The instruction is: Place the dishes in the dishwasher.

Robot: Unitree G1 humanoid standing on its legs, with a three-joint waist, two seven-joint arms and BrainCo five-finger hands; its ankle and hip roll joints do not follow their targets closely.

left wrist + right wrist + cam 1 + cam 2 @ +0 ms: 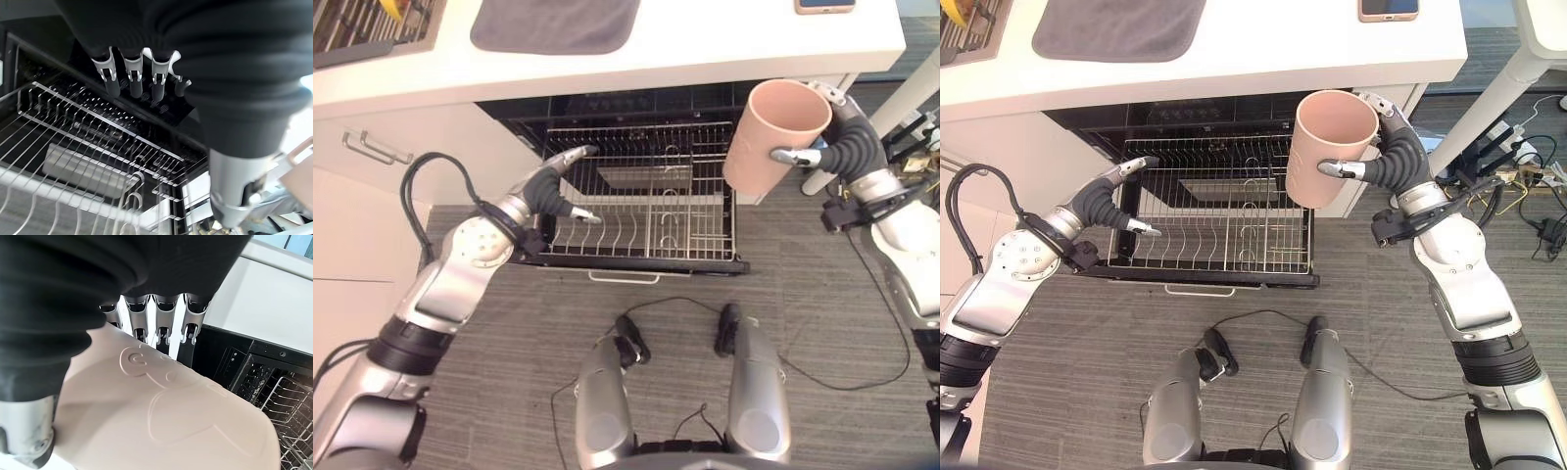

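Note:
A pale pink cup hangs in the air at the right edge of the dishwasher, mouth tilted up. My right hand is shut on it, fingers and thumb wrapped round its side; the cup's embossed wall sits against the fingers in the right wrist view. The pulled-out wire rack of the dishwasher lies below and to the left of the cup, with no dishes in it. My left hand hovers open over the rack's left side, its fingers straight above the wires.
A white counter runs above the dishwasher, with a grey mat and a phone on it. A drawer with a metal handle is at the left. A white table leg and cables lie to the right.

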